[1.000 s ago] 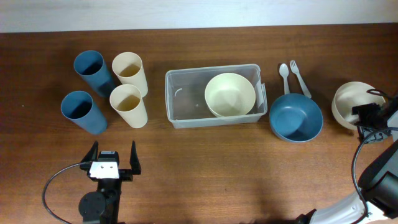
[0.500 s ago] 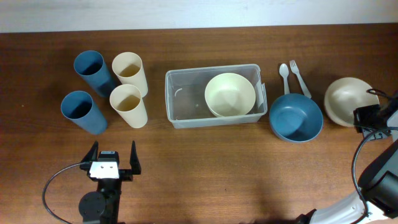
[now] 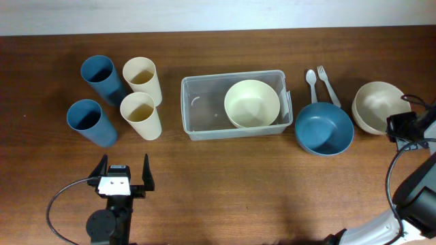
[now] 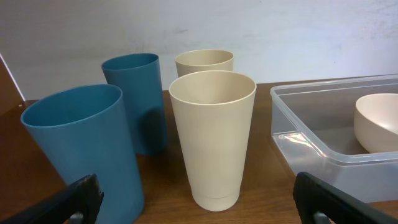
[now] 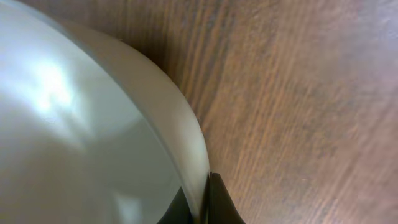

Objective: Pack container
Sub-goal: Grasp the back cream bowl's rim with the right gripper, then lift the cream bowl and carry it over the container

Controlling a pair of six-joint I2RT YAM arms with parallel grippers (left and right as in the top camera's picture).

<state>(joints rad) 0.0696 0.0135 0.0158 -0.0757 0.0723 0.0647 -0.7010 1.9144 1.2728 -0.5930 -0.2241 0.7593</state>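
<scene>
Right end effector (image 5: 202, 200) is clenched on the cream bowl (image 3: 377, 107) rim at 3 o'clock; left end effector (image 3: 123, 175) hangs released at 7. Likely next: lift it into the container (image 3: 197, 102), mid-bench toward 12.

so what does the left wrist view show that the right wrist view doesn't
Only left wrist: two blue cups, two cream cups, the container with a cream bowl inside, and the open left hand. Only right wrist: a close look at another cream bowl, its rim pinched by the shut right hand. Both: the wooden table.
</scene>
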